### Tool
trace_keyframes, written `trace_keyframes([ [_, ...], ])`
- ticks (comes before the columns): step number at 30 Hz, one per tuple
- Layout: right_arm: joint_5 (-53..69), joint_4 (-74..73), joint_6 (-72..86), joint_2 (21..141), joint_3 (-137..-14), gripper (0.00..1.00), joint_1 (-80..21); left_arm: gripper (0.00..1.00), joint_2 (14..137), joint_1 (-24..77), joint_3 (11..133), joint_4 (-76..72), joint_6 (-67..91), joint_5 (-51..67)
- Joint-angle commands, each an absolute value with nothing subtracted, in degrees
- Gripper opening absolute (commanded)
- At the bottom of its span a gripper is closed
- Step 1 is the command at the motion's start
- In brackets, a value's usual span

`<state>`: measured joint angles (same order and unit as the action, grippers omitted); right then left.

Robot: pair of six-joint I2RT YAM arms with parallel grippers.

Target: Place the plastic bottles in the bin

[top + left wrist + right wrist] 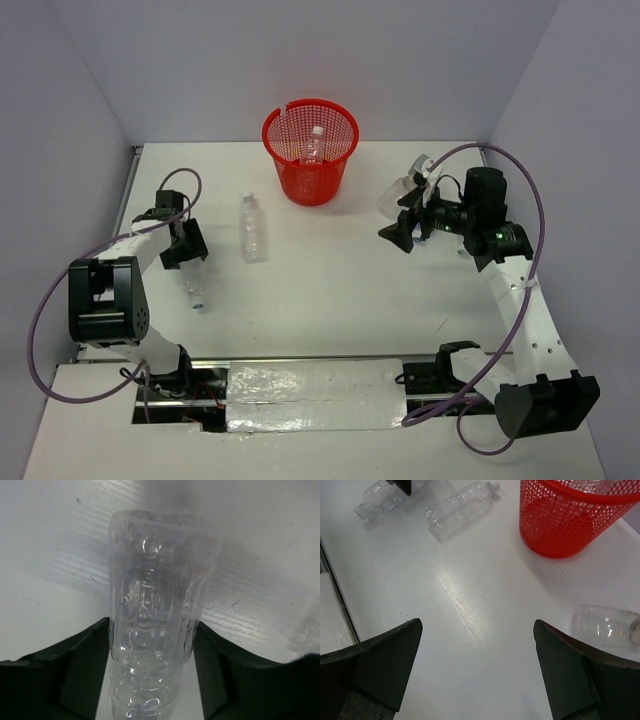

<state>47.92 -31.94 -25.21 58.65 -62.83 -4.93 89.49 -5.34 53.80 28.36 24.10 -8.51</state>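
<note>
The red mesh bin point(310, 150) stands at the back middle of the table with one clear plastic bottle point(314, 145) inside. My left gripper point(185, 245) is closing on a clear bottle point(195, 285) that lies on the table at the left. In the left wrist view both fingers point(85, 670) are at the sides of that bottle point(155, 605). My right gripper point(405, 232) is open and empty above the table. A clear bottle point(405, 190) lies just behind it and shows in the right wrist view point(605, 625). Another bottle point(253, 227) lies left of the bin.
The right wrist view shows the bin point(570, 525) ahead to the right and the loose bottle point(462, 512) ahead to the left. Grey walls close in the table on three sides. A foil-covered strip point(315, 395) runs along the near edge between the arm bases.
</note>
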Motion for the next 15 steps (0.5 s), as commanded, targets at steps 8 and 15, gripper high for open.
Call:
trace_keyframes([
  [8,48.08,-34.10,-25.05,55.20,-61.08,1.00,-4.48,0.11,84.75,-5.54,55.55,24.00,24.60,3.83],
  [15,46.23,-34.63,-25.40,51.25,-57.22,1.00,-4.22,0.08,74.01,-1.16,58.35,17.24,31.45,22.38],
])
